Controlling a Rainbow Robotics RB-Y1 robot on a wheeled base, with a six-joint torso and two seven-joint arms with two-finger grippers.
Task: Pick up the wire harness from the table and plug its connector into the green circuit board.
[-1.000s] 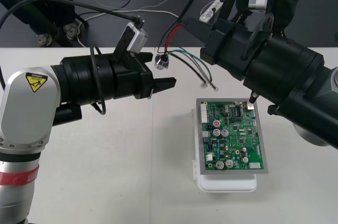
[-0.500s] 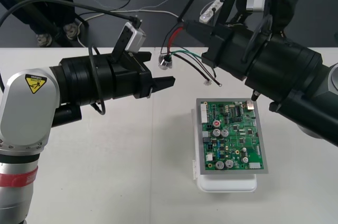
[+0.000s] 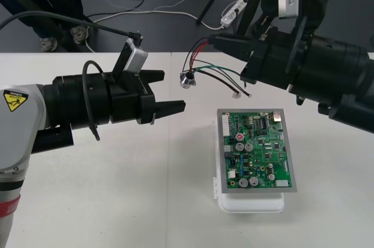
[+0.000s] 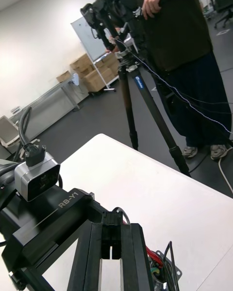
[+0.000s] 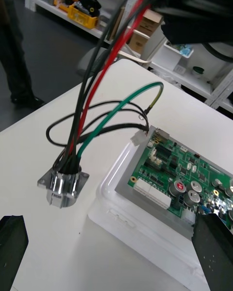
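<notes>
A: Containers first: what is sat in what?
B: One white base (image 3: 251,204) is seen on the table (image 3: 117,189). The green board (image 3: 257,154) is seated in it, parts facing up

A: Harness?
B: The harness (image 5: 73,148) is held up by the right gripper (image 3: 211,40), which is clamped tight on the wires (image 5: 116,106). Red, black and green strands are seen dropping to a round metal socket (image 5: 63,186) with a square flange. A small plug (image 5: 140,138) is carried on thin black leads. It is not seated in the board and hangs near the board's far edge, apart from it. Whether the socket is touching the table cannot be told

A: Left side?
B: The left gripper (image 3: 173,90) is spread wide and nothing is gripped. It is pointed at the socket, near but apart

A: What is given by one view and not another?
B: The layout is given by the front view: the harness is placed between the two grippers, beyond the board's far edge. The flange, the plug and the separate strands are shown close up by the left wrist view, with that arm's fingers (image 5: 12,245) at both lower corners. In the right wrist view the right arm's fingers are seen pressed together, with red wire and the socket just beside them and the left gripper's camera alongside
</notes>
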